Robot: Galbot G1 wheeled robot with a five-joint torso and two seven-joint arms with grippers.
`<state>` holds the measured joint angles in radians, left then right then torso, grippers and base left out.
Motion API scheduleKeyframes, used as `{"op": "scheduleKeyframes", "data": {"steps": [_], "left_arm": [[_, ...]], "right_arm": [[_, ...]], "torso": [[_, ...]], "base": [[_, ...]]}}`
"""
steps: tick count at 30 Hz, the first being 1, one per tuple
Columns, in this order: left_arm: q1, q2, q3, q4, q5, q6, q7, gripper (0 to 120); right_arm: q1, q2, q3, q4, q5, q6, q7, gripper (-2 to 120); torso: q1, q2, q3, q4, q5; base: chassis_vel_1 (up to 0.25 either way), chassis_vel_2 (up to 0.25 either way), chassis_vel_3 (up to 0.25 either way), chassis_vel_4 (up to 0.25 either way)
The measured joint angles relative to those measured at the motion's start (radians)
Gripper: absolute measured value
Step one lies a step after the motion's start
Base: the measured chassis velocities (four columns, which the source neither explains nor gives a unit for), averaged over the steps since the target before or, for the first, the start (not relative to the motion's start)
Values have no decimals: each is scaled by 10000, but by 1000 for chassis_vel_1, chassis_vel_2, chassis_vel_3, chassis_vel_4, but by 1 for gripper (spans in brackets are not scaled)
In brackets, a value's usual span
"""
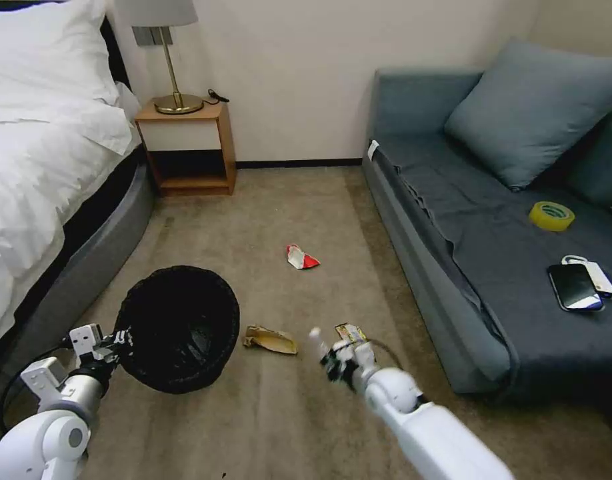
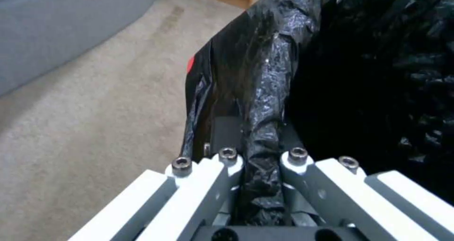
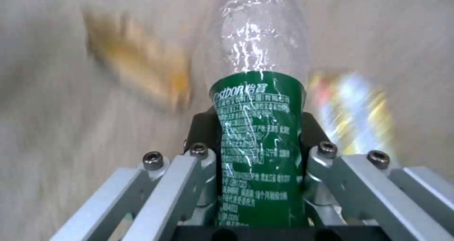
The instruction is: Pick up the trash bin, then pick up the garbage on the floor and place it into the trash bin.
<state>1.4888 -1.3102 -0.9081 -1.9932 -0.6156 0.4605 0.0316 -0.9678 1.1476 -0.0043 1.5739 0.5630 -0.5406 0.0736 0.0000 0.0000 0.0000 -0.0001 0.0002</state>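
Head view: my left tool point(image 1: 119, 343) holds the trash bin point(image 1: 179, 327) tilted at its rim beside the bed, its mouth open toward the litter. The cardboard scrap point(image 1: 271, 340) and red-and-white wrapper point(image 1: 301, 257) lie on the carpet.

Left wrist view: the fingers point(image 2: 227, 159) pinch the liner-covered rim.

Right wrist view: my right tool point(image 3: 260, 141) clamps the bottle point(image 3: 258, 127) at its green label.

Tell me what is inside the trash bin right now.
The trash bin, held at its rim by the left gripper, shows a crumpled black liner inside. Its bottom is too dark to tell. The right gripper holds the plastic bottle outside it.
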Motion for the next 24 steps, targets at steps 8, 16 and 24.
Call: {"op": "scheduleKeyframes", "data": {"steps": [8,16,24], "left_arm": [[184,-195,1106,-253,151,447,-220,4],[52,-241,1884,-277,-290,1012,-523,4],[-209,-176,2583,-199,-975,1436,-647,4]], "right_arm": [[136,-1443,175,2646,1332,1227,640,21],[41,-1798,-464,4613,1875,2713,341,21],[284,-1805,-1866,5391,1848,3276,-492,21]], "torso": [[0,2,0,0,-2],[0,1,0,1,0],[0,1,-1,1,-2]], "base": [[0,0,0,0],[0,0,0,0],[0,0,0,0]]}}
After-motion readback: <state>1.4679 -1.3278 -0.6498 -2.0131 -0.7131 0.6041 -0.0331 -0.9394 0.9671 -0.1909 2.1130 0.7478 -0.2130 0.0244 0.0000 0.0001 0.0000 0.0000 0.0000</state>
